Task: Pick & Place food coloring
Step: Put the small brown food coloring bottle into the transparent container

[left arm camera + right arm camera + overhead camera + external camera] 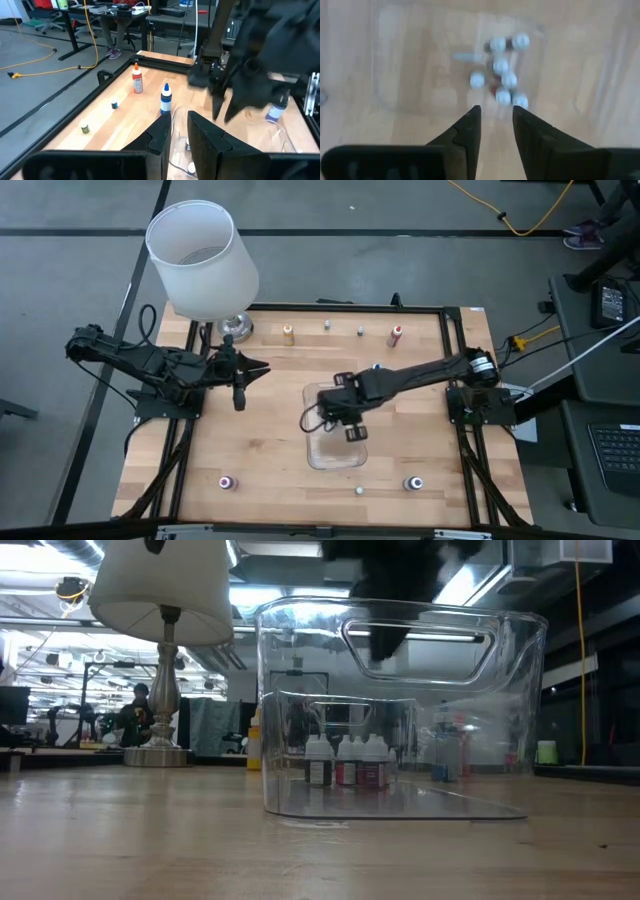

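Several food coloring bottles (502, 75) blurred inside tray (400, 720).

Right gripper (495, 117) slightly parted, pointing down.

seven capped bottles (501, 65) in one clear tray (335, 452); one lamp (203, 260).

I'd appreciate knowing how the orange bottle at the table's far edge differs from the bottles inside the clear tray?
The orange bottle stands alone on bare wood by the table's far edge; the bottles in the tray are clustered close together. It lies clear of both arms, while the right gripper hangs over the tray above the cluster. Its body is orange; those show darker and reddish bodies in the low view. All stand upright with pale caps.
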